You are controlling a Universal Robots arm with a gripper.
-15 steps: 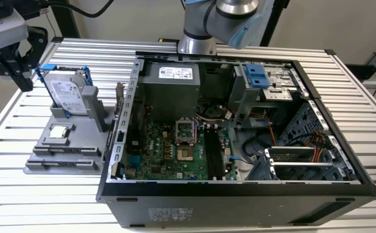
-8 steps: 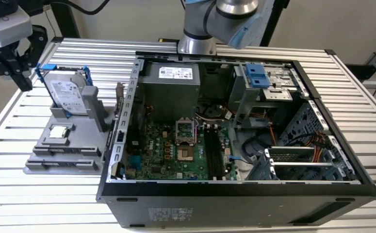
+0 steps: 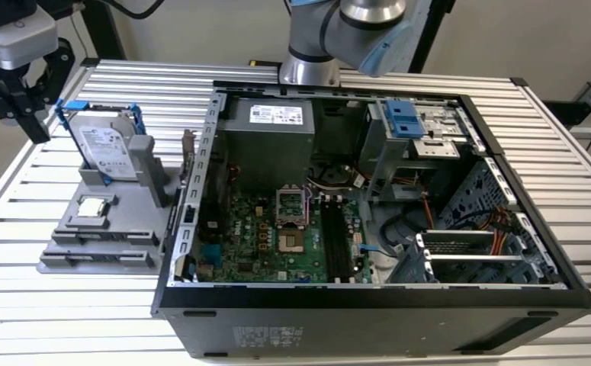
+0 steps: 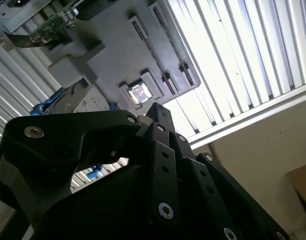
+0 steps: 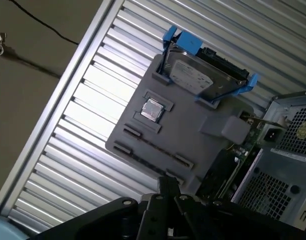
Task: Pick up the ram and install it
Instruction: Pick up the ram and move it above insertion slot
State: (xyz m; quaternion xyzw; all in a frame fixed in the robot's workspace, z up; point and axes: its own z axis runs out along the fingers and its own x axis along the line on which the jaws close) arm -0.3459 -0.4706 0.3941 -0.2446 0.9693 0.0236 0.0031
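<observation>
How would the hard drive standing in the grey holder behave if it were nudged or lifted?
The hard drive looks rigid and probably heavy for its size, given its metal casing. Standing on a narrow edge, it might tip if pushed, though the grey holder props it. Its blue frame likely offers grip.

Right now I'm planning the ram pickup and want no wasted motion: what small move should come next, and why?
Likely ease the pincer toward the exterior view's right, over the grey holder. It hangs at that view's left by the hard drive, while the ram seems to stand on edge in the long slots at the holder's front, untouched.
</observation>
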